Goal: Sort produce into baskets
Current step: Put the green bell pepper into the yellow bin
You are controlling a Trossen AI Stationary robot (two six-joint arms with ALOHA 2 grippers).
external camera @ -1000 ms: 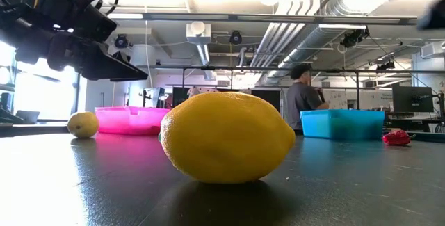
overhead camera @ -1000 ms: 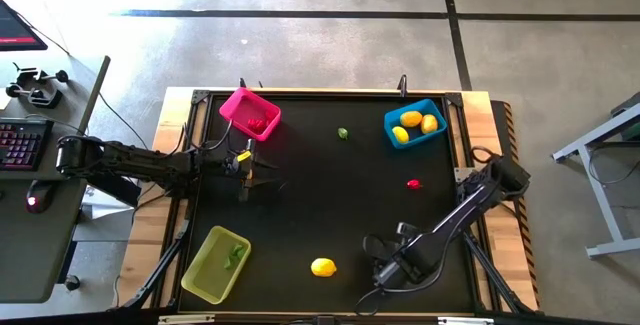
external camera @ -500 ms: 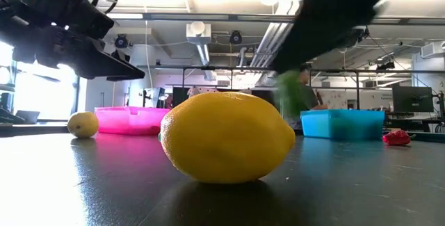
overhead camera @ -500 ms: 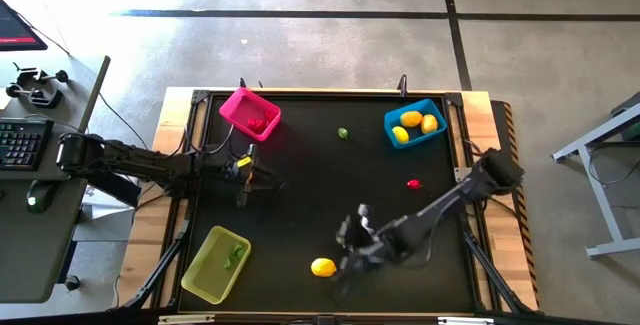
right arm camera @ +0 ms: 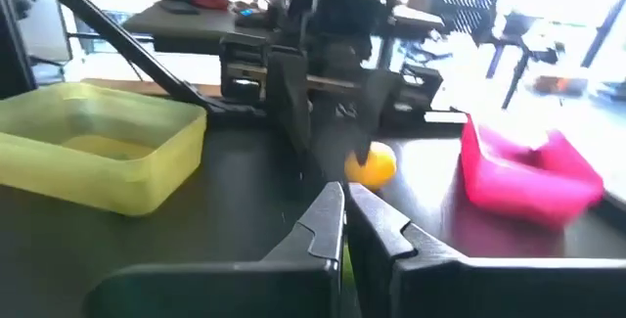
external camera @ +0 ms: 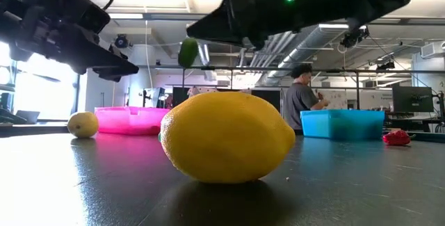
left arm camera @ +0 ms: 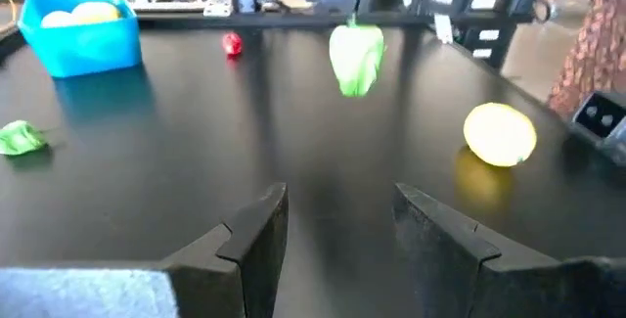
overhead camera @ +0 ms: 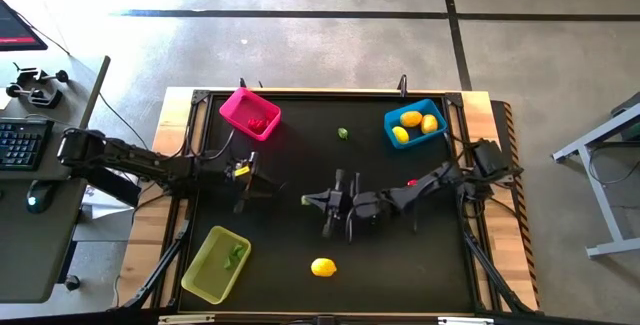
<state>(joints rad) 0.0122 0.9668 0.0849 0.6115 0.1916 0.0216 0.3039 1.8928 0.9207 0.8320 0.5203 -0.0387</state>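
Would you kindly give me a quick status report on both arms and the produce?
Right end effector mid-table, shut on green piece, held off the surface. Left end effector open, waiting near pink basket. Lemon loose on table; path unobstructed.

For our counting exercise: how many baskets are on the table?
3: pink basket upper left in the high view, blue basket upper right, yellow-green basket lower left. None appears hidden.

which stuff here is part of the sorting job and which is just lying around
Job: pink basket, blue basket, yellow-green basket, yellow lemon, small red piece, green piece on table, green piece in right gripper.
Lying about: keyboard, mouse.
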